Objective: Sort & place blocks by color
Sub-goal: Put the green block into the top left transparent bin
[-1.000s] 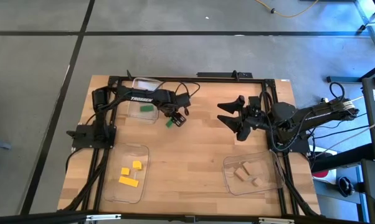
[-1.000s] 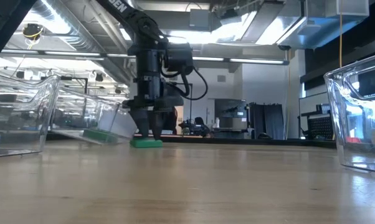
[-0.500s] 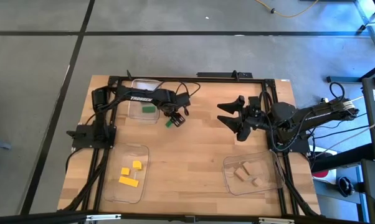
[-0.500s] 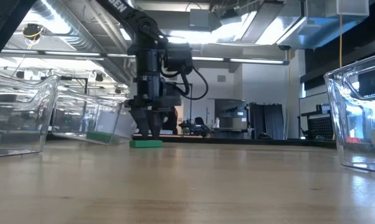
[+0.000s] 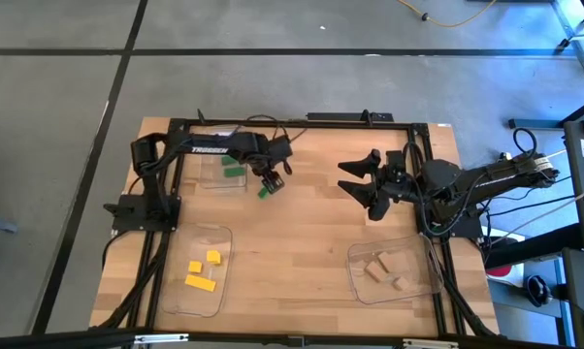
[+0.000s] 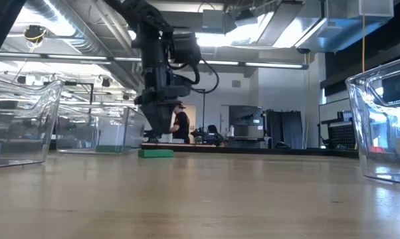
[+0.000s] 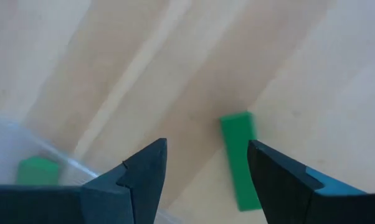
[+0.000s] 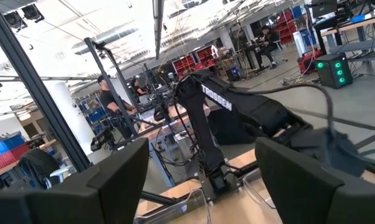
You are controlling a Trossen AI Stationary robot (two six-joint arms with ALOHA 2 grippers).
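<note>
Since a second ago the left gripper [image 6: 155, 136] has risen off the green bar [image 6: 155, 153] it stood over and shifted slightly toward the far-left tray, leaving that bar flat on the table. Its fingers [image 7: 144, 177] are spread apart and hold nothing (the wrist view shows the green bar [image 7: 240, 158] lying on the wood between them). A second green block [image 5: 234, 171] sits inside the clear far-left tray [image 5: 214, 182], just left of the gripper. Yellow blocks [image 5: 200, 270] lie in the near-left tray [image 5: 176, 301] and tan blocks [image 5: 382, 269] in the near-right tray [image 5: 358, 289]. The right gripper [image 5: 355, 178] waits above the table's right half, fingers wide open, empty.
</note>
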